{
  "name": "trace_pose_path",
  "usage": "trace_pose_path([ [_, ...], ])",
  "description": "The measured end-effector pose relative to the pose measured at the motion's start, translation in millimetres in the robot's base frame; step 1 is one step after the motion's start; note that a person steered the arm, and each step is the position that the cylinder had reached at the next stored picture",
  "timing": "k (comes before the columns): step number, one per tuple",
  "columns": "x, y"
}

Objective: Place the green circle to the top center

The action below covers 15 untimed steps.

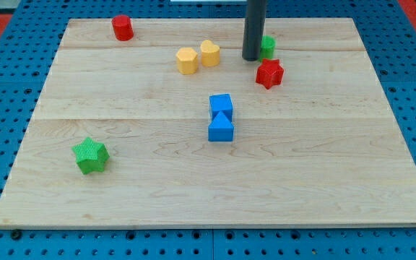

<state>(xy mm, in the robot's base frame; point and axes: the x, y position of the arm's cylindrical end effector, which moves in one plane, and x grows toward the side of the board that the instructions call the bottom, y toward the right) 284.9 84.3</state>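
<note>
The green circle (267,47) sits near the view's top, a little right of center, partly hidden behind my rod. My tip (250,58) rests on the board just left of and touching or nearly touching the green circle. The red star (269,73) lies just below the green circle.
The yellow hexagon (187,61) and yellow heart (209,53) sit left of my tip. A red cylinder (123,27) is at the top left. A blue cube (221,105) and blue triangle (221,128) stand mid-board. A green star (90,155) lies at the lower left.
</note>
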Motion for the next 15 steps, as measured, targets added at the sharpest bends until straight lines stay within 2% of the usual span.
trace_pose_path([
  [1,-4.3,30.3],
  [2,21.9,33.4],
  [3,-3.2,85.2],
  [5,-44.3,-31.3],
  [6,-50.9,11.0],
  [7,-78.3,10.2],
  [8,-76.7,-31.3],
  [11,-75.6,-38.7],
  [12,-61.6,-3.8],
  [13,-36.2,20.5],
  [14,-1.8,71.1],
  [15,67.0,79.0],
])
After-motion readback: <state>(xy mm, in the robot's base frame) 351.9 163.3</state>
